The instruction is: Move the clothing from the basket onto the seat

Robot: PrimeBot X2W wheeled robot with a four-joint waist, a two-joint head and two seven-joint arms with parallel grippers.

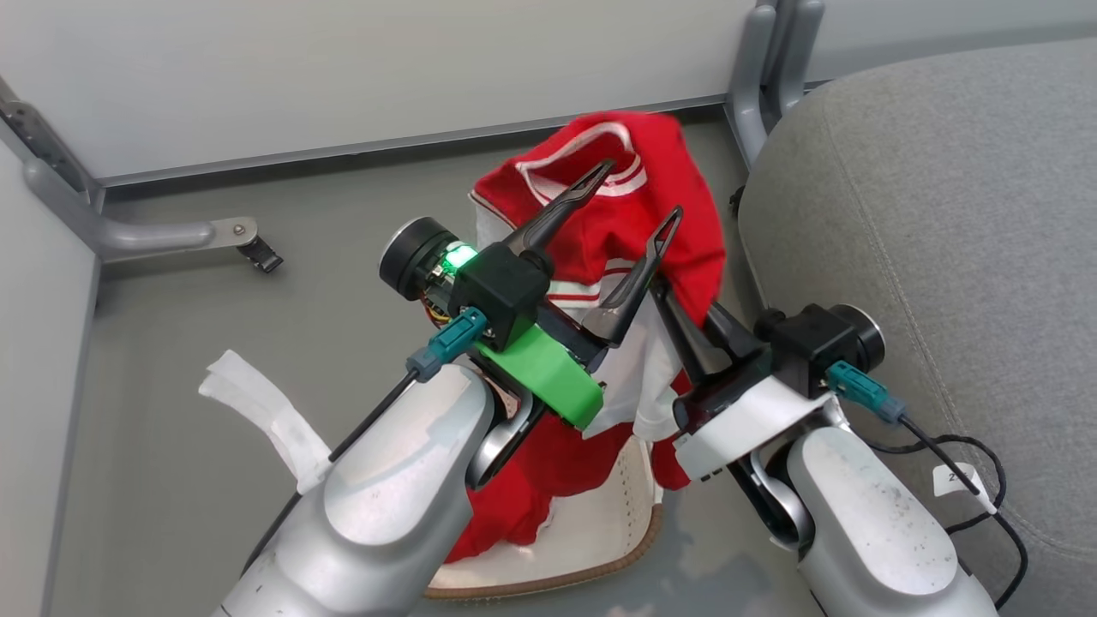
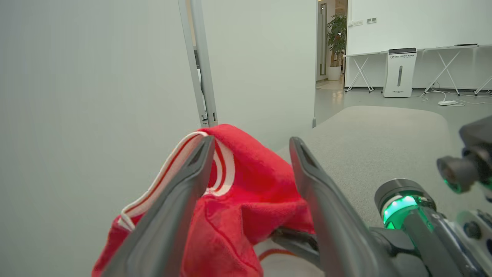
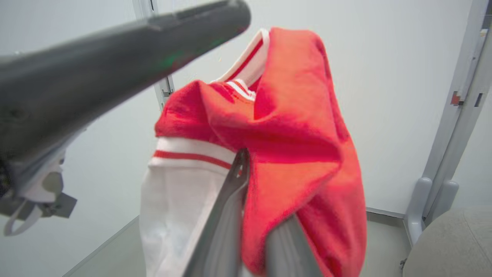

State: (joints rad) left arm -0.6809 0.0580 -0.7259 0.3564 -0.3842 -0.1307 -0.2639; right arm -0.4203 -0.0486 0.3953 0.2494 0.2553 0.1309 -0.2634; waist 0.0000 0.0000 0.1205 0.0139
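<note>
Clothing [image 1: 686,244] hangs clamped in right pincer [image 1: 667,298] | left pincer [image 1: 643,187] spread wide around it | basket [image 1: 548,584] below has red cloth [image 1: 514,497] in it

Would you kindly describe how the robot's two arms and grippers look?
The left forearm and right forearm are rounded, scuffed silver-grey shells. The left gripper has long dark tapered fingers, a green wrist bracket and a green-lit black camera. The right gripper has a white bracket. Teal connectors feed thin black cables.
</note>
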